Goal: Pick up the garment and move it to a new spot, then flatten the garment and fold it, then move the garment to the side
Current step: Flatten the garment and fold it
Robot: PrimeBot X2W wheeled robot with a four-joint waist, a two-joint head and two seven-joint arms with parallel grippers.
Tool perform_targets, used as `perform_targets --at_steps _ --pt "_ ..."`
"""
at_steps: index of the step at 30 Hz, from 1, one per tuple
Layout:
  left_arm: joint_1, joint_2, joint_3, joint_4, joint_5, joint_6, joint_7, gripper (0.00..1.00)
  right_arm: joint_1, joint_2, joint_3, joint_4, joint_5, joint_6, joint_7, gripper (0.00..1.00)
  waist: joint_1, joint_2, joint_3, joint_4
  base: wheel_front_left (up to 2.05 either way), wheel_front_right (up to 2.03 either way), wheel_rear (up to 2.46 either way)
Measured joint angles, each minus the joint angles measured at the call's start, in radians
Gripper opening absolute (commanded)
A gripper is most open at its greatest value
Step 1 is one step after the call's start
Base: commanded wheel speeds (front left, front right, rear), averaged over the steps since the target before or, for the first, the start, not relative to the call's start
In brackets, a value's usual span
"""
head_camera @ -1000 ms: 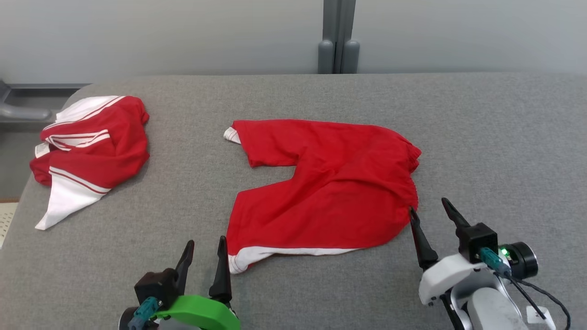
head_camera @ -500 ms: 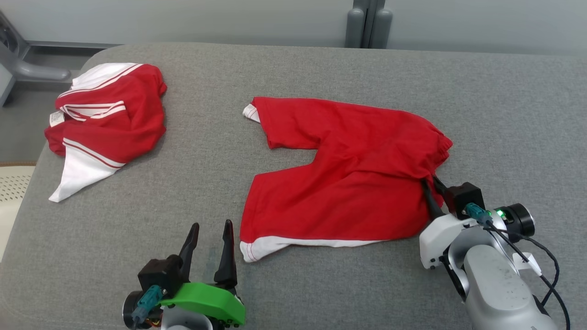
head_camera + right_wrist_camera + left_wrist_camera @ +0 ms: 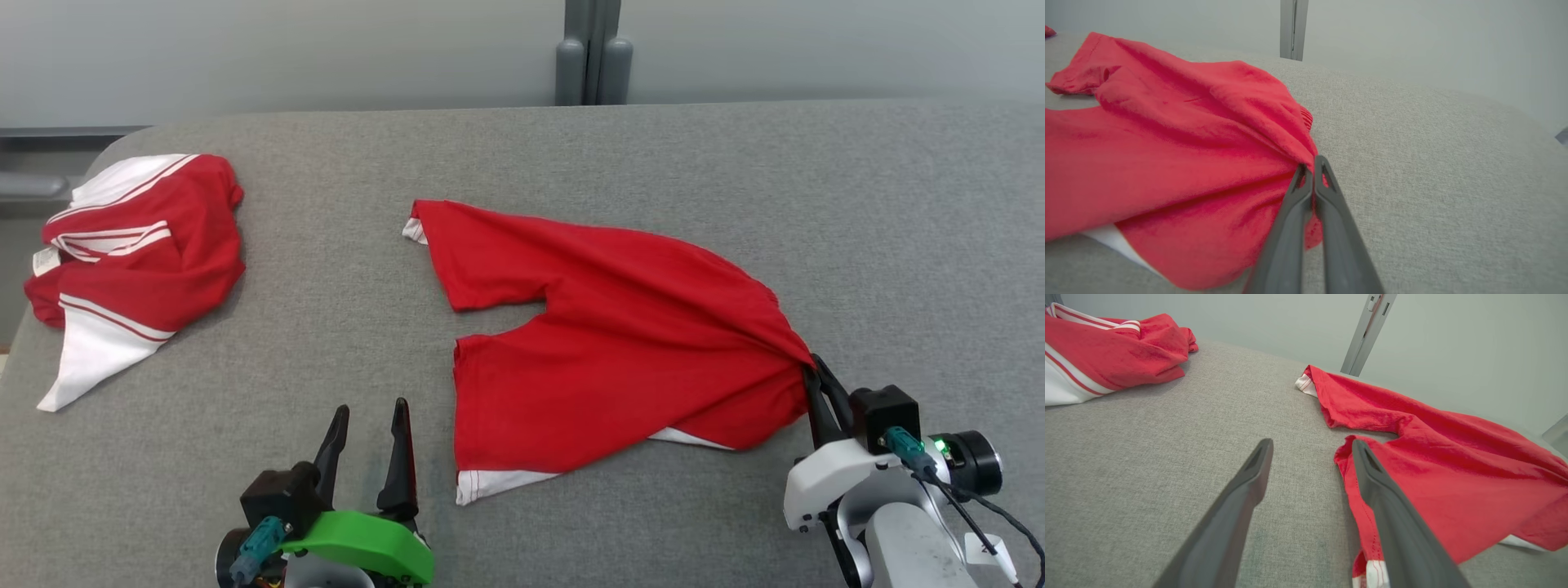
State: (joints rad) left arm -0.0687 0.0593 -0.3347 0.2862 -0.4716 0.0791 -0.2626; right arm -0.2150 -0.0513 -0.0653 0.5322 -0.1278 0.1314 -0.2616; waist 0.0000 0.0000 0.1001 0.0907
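**Right gripper pinches one end of the red shorts on the grey table**

A grey fabric-covered table (image 3: 653, 155) spans the head view, with a pale wall behind it and a grey post (image 3: 592, 57) standing at the far edge.

The red shorts (image 3: 604, 343) lie near the middle of the table, to the right of centre. Their two legs point toward the robot's left, and the far leg reaches farther left than the near one. The cloth narrows and bunches into folds toward the right, where it runs into the right gripper. That end looks drawn taut, while the legs lie flat on the table.

A second red and white garment (image 3: 139, 253) sits crumpled at the far left corner, well apart from the shorts.

The right gripper (image 3: 815, 367) is at the lower right. Its two dark fingers are pressed together on the gathered end of the shorts, and in the right wrist view red cloth shows between them at the tips (image 3: 1308, 165).

The left gripper (image 3: 371, 406) is at the lower left. Its fingers are spread with nothing between them. It is just beside the hem of the near leg, but does not touch it.

A white hem band (image 3: 490, 483) edges the near leg. A smaller white strip (image 3: 414, 231) shows at the far leg's end.
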Motion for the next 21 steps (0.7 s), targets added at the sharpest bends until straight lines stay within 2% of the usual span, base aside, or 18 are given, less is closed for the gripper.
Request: perform_targets --at_steps 6,11,21 --pt "-0.002 -0.004 -0.006 0.0 0.008 -0.006 0.0 1.0 0.018 0.001 0.053 -0.073 0.039 0.0 0.054 0.0 0.0 0.0 -0.005 -0.023 0.0 0.0 0.0" --pt "-0.015 -0.006 -0.014 0.0 0.009 -0.012 0.0 1.0 -0.083 0.001 0.062 -0.059 0.039 0.0 0.103 0.0 0.0 0.0 0.005 0.002 0.0 0.0 0.0" --pt "-0.063 -0.008 -0.043 -0.004 0.007 -0.032 -0.001 1.0 -0.388 -0.009 0.018 0.21 -0.034 0.0 0.156 0.0 0.0 0.0 0.056 0.108 0.0 0.0 0.0"
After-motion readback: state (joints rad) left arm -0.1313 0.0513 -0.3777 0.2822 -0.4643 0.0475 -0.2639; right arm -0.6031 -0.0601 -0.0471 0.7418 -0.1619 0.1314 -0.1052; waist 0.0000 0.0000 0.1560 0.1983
